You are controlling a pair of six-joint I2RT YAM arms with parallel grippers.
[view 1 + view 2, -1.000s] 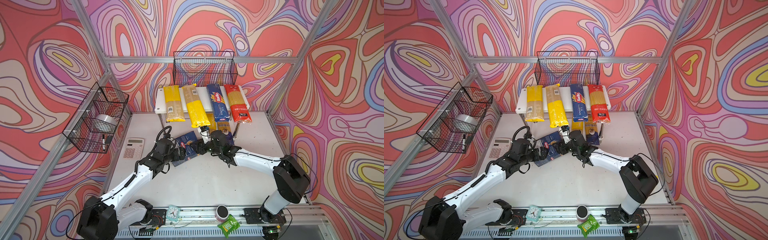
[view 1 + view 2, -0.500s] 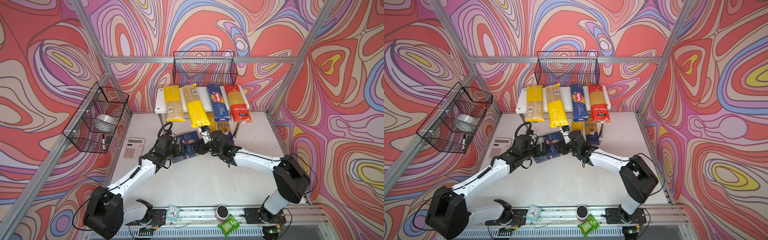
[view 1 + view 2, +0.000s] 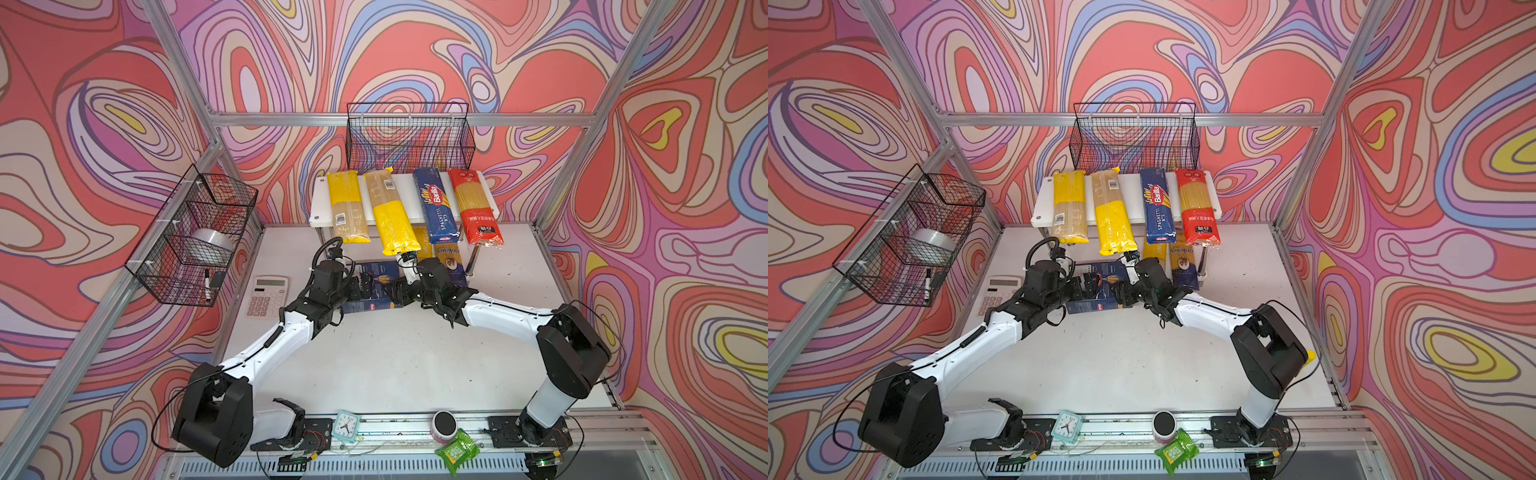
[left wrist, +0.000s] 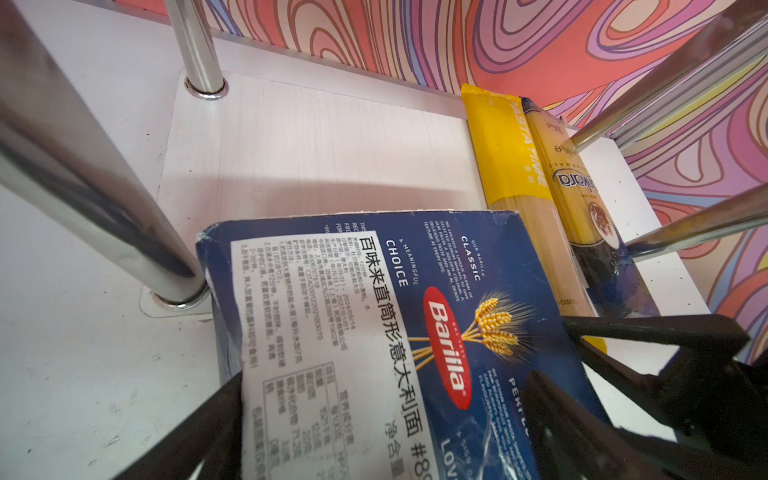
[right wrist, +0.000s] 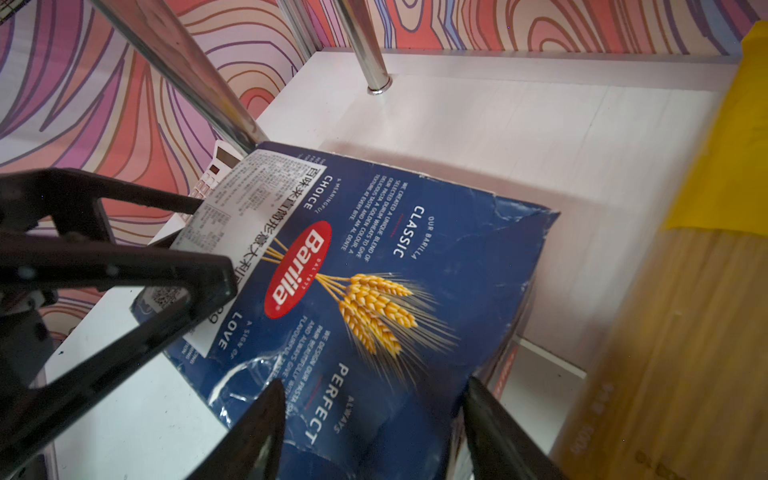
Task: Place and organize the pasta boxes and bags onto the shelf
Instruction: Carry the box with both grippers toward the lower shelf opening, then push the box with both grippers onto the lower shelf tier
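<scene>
Both grippers are at one navy Barilla carton [image 3: 376,286] [image 4: 415,311] [image 5: 395,270], which is tilted at the front edge of the shelf's lower board [image 4: 311,145]. My left gripper [image 3: 361,286] [image 4: 386,380] is wide open at its left end. My right gripper [image 3: 397,289] [image 5: 374,384] is part open at its right end. The lower board carries the yellow PASTA TIME bag [image 4: 511,158] and the dark blue-gold bag [image 4: 582,187] to the carton's right. The shelf's top board [image 3: 404,187] holds two yellow-and-clear bags [image 3: 347,208] [image 3: 392,216], the Barilla Spaghetti box [image 3: 435,205] and the red-and-clear bag [image 3: 476,208].
A chrome shelf leg [image 4: 83,174] stands right by the carton's left corner. A white calculator [image 3: 268,295] lies to the left of the arms. Black wire baskets hang behind the shelf [image 3: 409,137] and on the left wall [image 3: 195,237]. A clock [image 3: 345,424], a jar [image 3: 444,424] and a green packet [image 3: 457,449] sit at the front rail.
The left arm has stretched toward the shelf. The carton, with both grippers at it, has turned squarer to the shelf and moved slightly nearer the lower board.
</scene>
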